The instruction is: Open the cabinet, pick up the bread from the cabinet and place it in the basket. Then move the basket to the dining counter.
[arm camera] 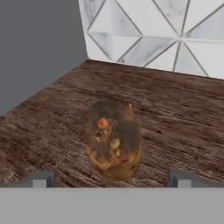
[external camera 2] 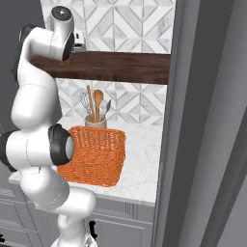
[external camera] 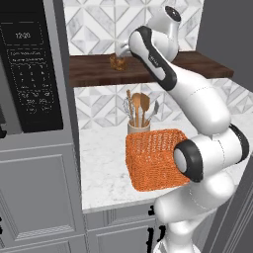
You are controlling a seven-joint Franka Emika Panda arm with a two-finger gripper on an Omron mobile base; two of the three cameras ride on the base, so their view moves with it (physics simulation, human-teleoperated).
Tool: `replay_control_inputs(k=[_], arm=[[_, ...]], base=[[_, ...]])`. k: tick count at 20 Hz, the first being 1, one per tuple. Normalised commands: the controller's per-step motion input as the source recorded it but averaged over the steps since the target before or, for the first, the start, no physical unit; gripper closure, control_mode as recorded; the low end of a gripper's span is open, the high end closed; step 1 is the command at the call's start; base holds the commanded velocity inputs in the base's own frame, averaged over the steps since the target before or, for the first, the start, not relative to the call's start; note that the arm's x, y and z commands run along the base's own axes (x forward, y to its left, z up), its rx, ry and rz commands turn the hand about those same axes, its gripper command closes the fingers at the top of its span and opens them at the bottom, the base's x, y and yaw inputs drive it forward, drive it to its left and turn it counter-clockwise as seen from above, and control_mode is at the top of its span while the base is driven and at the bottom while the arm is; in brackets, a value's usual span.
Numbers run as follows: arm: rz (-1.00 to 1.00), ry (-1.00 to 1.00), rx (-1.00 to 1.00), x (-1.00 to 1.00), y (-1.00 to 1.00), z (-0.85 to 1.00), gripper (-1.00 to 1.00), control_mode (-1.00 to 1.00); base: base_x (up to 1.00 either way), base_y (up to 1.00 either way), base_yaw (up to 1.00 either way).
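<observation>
Hand view: bread (arm camera: 113, 146) lengthwise toward backsplash (arm camera: 157, 35).

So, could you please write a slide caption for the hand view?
Open gripper facing the bread on the dark wooden shelf, fingertips either side, not touching.

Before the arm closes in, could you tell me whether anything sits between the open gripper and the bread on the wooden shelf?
Nothing visible does. In the hand view the bread lies on bare wooden shelf, straight ahead of the open gripper, with no object in between.
</observation>
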Motion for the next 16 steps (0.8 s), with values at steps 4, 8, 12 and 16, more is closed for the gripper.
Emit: replay_control_inputs(k=[4, 8, 12, 16], arm=[[0.00, 0.00, -0.01, 0.16, 0.23, 0.00, -1.00, -1.00], [0.00, 0.00, -0.03, 0.38, 0.00, 0.00, -1.00, -1.00], [0.00, 0.00, -0.02, 0.24, 0.00, 0.00, -1.00, -1.00], [0.09, 0.03, -0.02, 0.00, 0.01, -0.03, -1.00, -1.00]], base=[[0.00, 0.00, 0.00], [0.00, 0.00, 0.00], [0.00, 0.00, 0.00], [0.00, 0.00, 0.00]])
